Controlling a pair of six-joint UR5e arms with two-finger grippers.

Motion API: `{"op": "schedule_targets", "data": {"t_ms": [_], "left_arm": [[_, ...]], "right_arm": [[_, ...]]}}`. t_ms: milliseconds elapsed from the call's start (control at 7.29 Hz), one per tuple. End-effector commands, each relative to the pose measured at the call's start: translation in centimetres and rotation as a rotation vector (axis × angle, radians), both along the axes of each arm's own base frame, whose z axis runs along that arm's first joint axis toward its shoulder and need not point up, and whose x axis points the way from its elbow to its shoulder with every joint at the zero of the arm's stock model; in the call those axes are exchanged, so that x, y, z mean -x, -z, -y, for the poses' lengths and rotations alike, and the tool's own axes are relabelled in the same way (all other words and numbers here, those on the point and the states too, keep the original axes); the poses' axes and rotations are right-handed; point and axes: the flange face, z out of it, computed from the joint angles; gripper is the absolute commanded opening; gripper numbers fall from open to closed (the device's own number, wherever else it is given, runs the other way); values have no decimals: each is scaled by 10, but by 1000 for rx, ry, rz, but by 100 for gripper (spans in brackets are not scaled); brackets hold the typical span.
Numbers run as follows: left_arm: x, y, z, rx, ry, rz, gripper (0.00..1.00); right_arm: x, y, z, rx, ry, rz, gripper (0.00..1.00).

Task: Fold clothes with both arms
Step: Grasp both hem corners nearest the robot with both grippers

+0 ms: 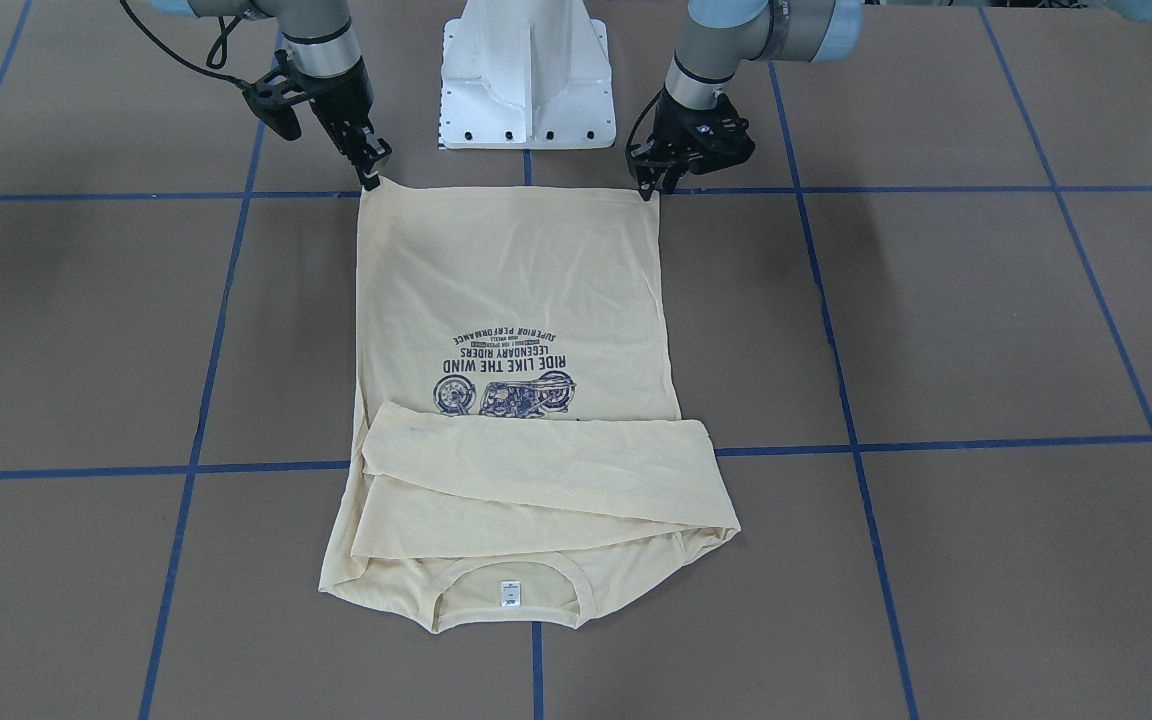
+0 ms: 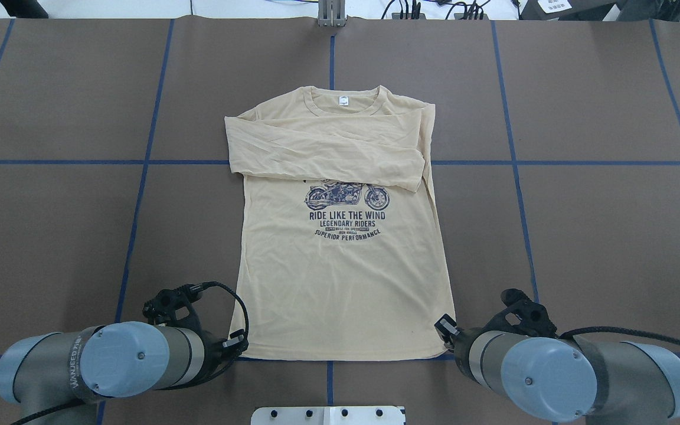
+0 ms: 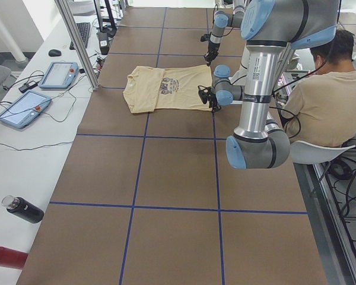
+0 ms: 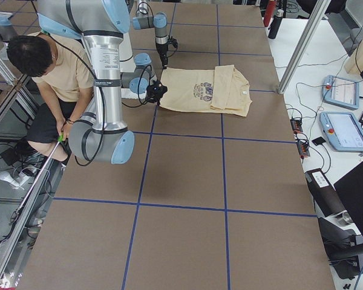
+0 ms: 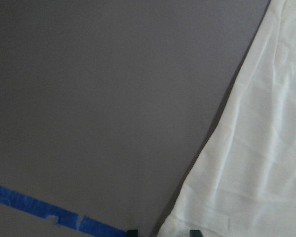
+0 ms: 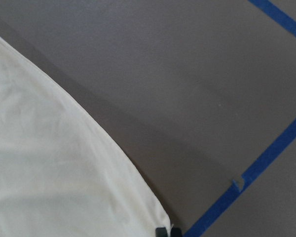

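The cream-yellow T-shirt lies flat on the table, print up, with its sleeves folded across the chest and its collar and label on the far side from me. My left gripper is low at one near hem corner. In the left wrist view its fingertips stand apart on either side of the shirt's edge. My right gripper is at the other near hem corner. In the right wrist view its tips are close together on the corner of the cloth.
The white pedestal base stands between the arms at the table's near edge. Blue tape lines cross the brown table. A seated person is behind the robot. Control tablets and bottles lie on a side bench.
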Motion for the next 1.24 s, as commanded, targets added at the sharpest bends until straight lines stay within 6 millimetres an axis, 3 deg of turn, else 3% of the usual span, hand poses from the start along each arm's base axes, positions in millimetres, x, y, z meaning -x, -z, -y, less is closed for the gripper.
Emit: {"op": "schedule_targets", "data": {"t_ms": [0,137,412,824,1098], "left_arm": [[-3,1,-6,0,-14,0,20],[-2,0,-6,1,-12,1,0],[5,6,2,-4,3,-12,0],[36,48,-1,-9,3,-62,0],[62,76,-10,-1,5,-118,0]], "right_arm": [[-1,1,1,0,-1,2,0],[-3,3,0,0,-1,8,0],[-4,4,1,-1,-3,8,0],[-7,8,1,-1,-4,17,0],[-37,17,-6,11,13,40,0]]}}
